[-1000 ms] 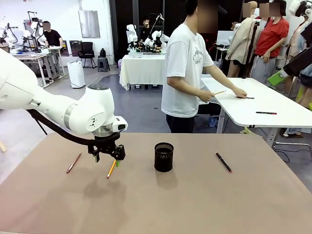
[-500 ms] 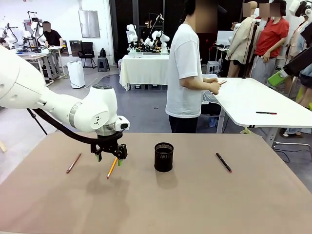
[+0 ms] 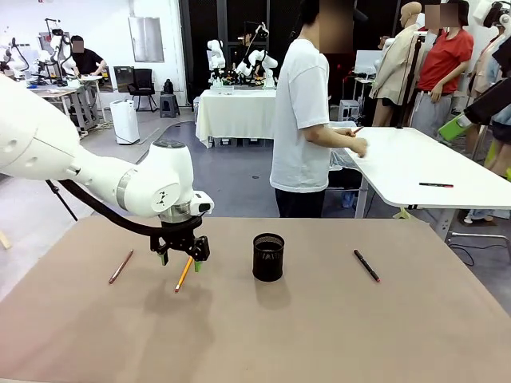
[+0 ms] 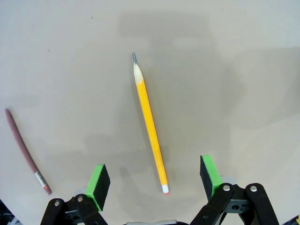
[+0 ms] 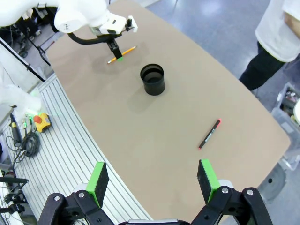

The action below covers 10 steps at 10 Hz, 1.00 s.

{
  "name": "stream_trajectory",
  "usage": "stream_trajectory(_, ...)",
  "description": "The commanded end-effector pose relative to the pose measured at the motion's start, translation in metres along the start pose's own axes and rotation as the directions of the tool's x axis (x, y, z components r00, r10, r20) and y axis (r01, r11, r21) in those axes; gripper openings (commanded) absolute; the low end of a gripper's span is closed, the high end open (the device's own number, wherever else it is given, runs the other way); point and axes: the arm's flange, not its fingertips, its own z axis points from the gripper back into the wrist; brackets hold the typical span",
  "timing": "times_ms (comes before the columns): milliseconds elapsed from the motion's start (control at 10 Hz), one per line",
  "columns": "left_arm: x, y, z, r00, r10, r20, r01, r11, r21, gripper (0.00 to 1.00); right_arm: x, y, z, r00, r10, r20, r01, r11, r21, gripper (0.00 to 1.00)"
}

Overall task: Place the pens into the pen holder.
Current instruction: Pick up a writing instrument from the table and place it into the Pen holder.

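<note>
We see our left gripper (image 3: 181, 257) (image 4: 153, 178) with its jaws spread wide, hovering left of the pen holder (image 3: 268, 257) (image 5: 153, 79) and straddling the eraser end of the yellow pencil (image 3: 183, 276) (image 4: 150, 124) without touching it. The pencil lies flat on the table (image 3: 319, 335), its long axis slanting so the eraser end points toward our near edge and slightly away from the holder. The pinkish-brown pen (image 3: 121, 266) (image 4: 26, 152) lies farther left of the holder at much the same slant, the black pen (image 3: 366, 266) (image 5: 209, 134) lies flat well to the holder's right, and our right gripper (image 5: 152, 180) hangs high above with its jaws also spread and nothing between them.
</note>
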Motion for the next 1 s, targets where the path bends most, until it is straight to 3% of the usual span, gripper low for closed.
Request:
stream_trajectory(0, 0.021, 0.002, -0.005, 1.000, 0.019, -0.008, -0.019, 1.000, -0.018, 1.00, 0.002, 0.001, 0.001, 1.000, -0.004, 0.010, 0.004, 1.000, 0.010, 1.00)
stream_trajectory(200, 0.029, 0.001, -0.011, 1.000, 0.017, 0.002, -0.017, 1.000, -0.022, 1.00, 0.002, 0.001, 0.001, 1.000, -0.004, 0.010, 0.004, 1.000, 0.010, 1.00)
stream_trajectory(700, 0.042, 0.003, -0.022, 1.000, 0.022, -0.018, -0.023, 1.000, -0.017, 0.03, 0.002, 0.001, 0.001, 1.000, -0.004, 0.010, 0.004, 1.000, 0.010, 1.00)
stream_trajectory(900, 0.042, 0.004, -0.023, 0.999, 0.027, -0.026, -0.027, 0.999, -0.024, 0.00, 0.002, 0.001, 0.001, 1.000, -0.004, 0.010, 0.004, 1.000, 0.010, 1.00)
